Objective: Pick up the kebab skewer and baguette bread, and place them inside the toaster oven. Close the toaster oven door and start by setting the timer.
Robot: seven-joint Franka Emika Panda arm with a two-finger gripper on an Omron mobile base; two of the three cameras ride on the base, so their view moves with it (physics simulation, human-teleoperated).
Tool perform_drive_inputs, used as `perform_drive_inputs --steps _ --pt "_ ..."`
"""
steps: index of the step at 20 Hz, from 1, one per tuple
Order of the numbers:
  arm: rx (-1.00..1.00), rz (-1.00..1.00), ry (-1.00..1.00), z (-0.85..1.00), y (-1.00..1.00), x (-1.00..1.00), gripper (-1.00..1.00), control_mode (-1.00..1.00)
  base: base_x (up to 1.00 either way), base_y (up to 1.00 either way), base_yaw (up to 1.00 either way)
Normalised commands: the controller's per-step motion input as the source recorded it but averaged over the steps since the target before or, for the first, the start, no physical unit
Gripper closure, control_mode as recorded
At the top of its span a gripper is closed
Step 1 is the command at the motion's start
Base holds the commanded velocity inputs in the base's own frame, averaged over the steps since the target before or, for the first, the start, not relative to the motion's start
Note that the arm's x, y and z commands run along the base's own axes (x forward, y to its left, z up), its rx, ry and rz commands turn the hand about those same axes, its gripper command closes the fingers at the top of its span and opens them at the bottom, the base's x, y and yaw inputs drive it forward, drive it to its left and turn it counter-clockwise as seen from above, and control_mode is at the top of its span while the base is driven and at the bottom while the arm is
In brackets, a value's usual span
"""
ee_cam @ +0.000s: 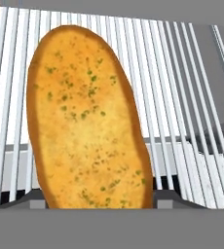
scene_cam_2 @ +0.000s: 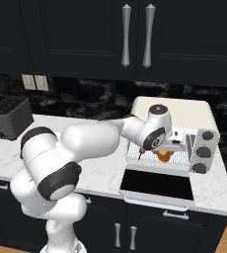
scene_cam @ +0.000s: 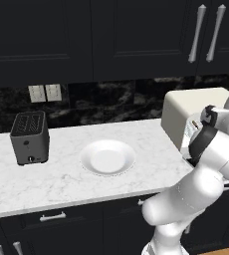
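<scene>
Baguette bread (ee_cam: 87, 121) at frame centre above the toaster oven (scene_cam_2: 184, 111) rack (ee_cam: 182, 97); gripper (scene_cam_2: 164, 150) apparently grasping it. No legible writing.

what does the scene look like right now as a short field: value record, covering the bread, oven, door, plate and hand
baguette bread: lying on the wire rack, close before the hand camera
toaster oven: on the counter's right end
toaster oven door: open, folded down flat
white plate: on the counter, nothing on it
slot toaster: left of the plate
hand: reaching into the oven mouth; open or shut cannot be told
</scene>
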Motion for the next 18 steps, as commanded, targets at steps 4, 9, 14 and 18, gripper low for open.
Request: perform_drive_inputs --steps 4,9,14,18 --pt "0.01 -0.02 0.0 -0.24 -0.02 -0.13 -1.0 -1.0 0.0 0.0 0.0" --pt "0.01 -0.02 -0.04 -0.06 0.0 -0.07 -1.0 -1.0 0.0 0.0 0.0" --pt "0.02 -0.03 -0.1 0.05 0.0 -0.01 -1.0 -1.0 0.0 0.0 0.0" --pt "0.03 -0.02 -0.07 0.13 0.0 -0.11 -1.0 -1.0 0.0 0.0 0.0"
